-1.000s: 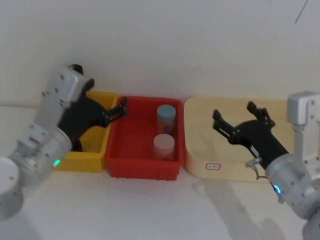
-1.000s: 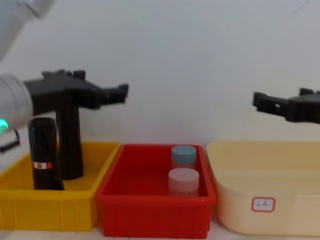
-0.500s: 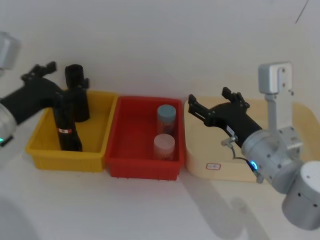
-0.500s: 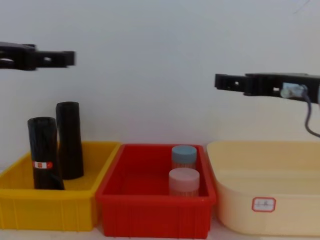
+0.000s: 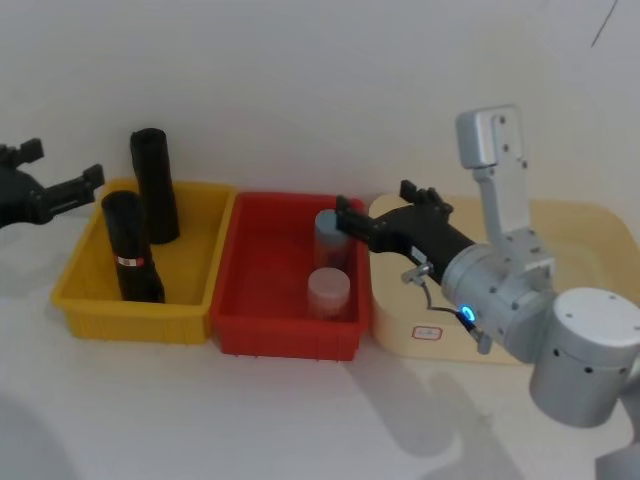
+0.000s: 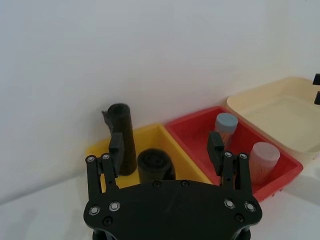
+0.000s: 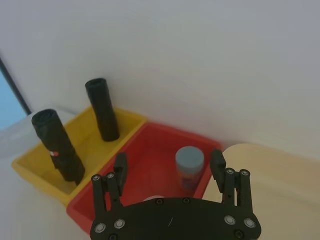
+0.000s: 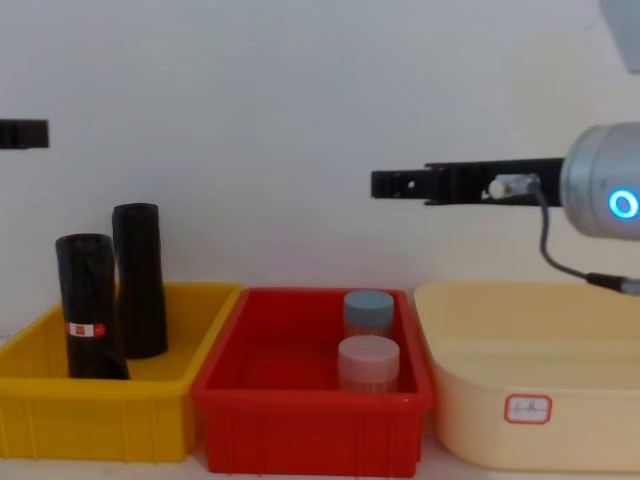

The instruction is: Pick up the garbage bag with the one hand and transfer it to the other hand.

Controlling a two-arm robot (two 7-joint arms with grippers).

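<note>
Seemingly, garbage bag (image 5: 129, 246) leans in bin (image 5: 140, 326); left end effector (image 5: 66, 162) spread.

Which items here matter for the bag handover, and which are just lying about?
Part of the job:
garbage bag with the red-and-white sticker, standing in the yellow bin
left gripper, open, left of that bin
right gripper, open, raised near the red bin

Just lying about:
plain black roll
blue-lidded jar
pale-lidded jar
cream tray
</note>
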